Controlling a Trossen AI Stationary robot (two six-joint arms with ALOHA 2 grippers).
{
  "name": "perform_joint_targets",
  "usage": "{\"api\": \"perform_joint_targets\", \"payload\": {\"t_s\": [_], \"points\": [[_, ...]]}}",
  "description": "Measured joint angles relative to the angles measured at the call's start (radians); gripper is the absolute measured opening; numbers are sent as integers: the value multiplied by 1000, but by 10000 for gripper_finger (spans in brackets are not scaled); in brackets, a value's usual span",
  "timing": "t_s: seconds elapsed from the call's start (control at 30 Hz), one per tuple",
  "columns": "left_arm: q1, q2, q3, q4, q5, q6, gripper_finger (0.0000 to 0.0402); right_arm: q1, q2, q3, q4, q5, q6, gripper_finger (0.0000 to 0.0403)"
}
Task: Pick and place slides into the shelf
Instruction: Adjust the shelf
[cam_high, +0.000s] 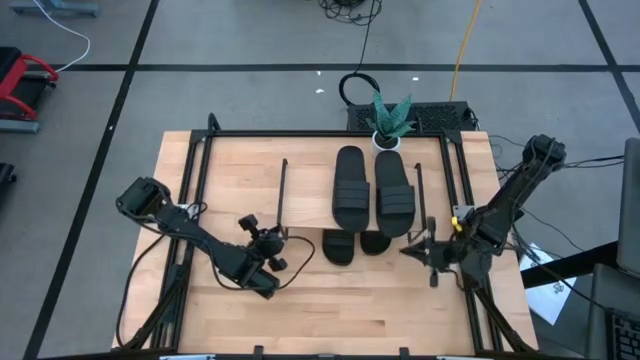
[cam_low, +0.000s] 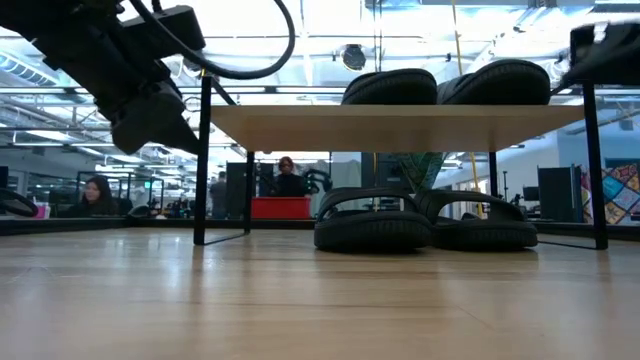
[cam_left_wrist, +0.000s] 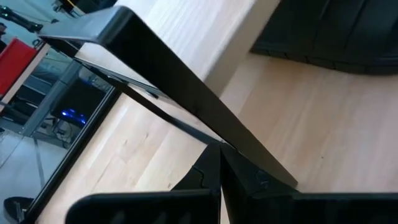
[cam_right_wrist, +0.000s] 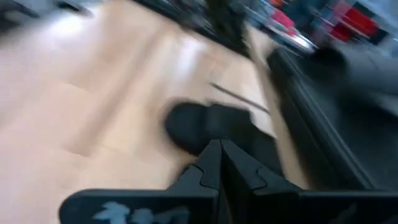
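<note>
Light wood is seen across the desk (cam_high: 330, 310) in the high view. The shelf (cam_high: 305, 185) stands at desk centre, toward the far edge; 2 slides (cam_high: 351, 188) are laid side by side on its top board, a 2nd pair (cam_high: 340, 246) pokes out from under the board's near edge. The left gripper (cam_high: 262, 243) is held just outside the shelf's left wire frame, nothing gripped. The right gripper (cam_high: 428, 247) sits by the shelf's right frame, near the lower pair, also holding nothing. A potted plant (cam_high: 389, 120) is seen at the far edge.

Low view: top board carries 2 slides (cam_low: 392, 87); 2 more (cam_low: 372, 222) rest on the desk beneath it. People are seen in the room behind.

Left wrist view: fingers (cam_left_wrist: 208, 180) are pressed together, w/ nothing between them, next to the shelf's black frame bar (cam_left_wrist: 168, 81).

Right wrist view: fingers (cam_right_wrist: 211, 165) are closed on each other, empty; a slide (cam_right_wrist: 211, 127) lies on the desk just ahead, blurred.
</note>
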Motion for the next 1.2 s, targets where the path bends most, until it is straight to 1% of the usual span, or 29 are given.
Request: {"api": "perform_joint_targets", "payload": {"t_s": [0.07, 0.13, 0.2, 0.27, 0.4, 0.43, 0.57, 0.6, 0.67, 0.73, 0.83, 0.97, 1.07, 1.13, 1.2], "points": [[-11, 0, 0, -12, 0, -10, 0, 22, 1, 41, -10, -30, -18, 0], [-23, 0, 0, -56, -2, -44, 0, 54, 2, 97, -80, -24, -12, 0], [-37, -1, 0, -135, -8, -118, 0, 93, 4, 163, -203, -14, 33, 0], [-48, -3, 0, -237, -14, -219, 0, 135, 10, 234, -356, 21, 116, 0], [-70, -4, 0, -375, -16, -353, 0, 199, 16, 361, -676, 23, 346, 0], [-75, -4, 0, -400, -16, -374, 0, 204, 16, 384, -744, 2, 412, 0], [-88, -4, 0, -462, -4, -436, 0, 204, 16, 437, -1018, -135, 711, 0], [-91, -4, 0, -473, -4, -448, 0, 204, 16, 439, -1069, -156, 778, 0], [-92, -4, 0, -483, -5, -468, 0, 204, 19, 440, -1168, -165, 903, 0], [-91, -4, 0, -485, -6, -477, 0, 203, 25, 440, -1237, -167, 1007, 0], [-75, -4, 0, -483, -2, -477, 0, 203, 51, 440, -1320, -184, 1114, 0], [-34, -4, 0, -452, 49, -430, 0, 180, 100, 436, -1447, -154, 1243, 0], [-8, -4, 0, -405, 68, -352, 0, 149, 131, 419, -1485, -138, 1299, 0], [2, -4, 0, -379, 69, -317, 0, 132, 141, 408, -1480, -109, 1309, 0], [11, -4, 0, -353, 70, -284, 0, 115, 148, 398, -1469, -105, 1309, 0]]}}
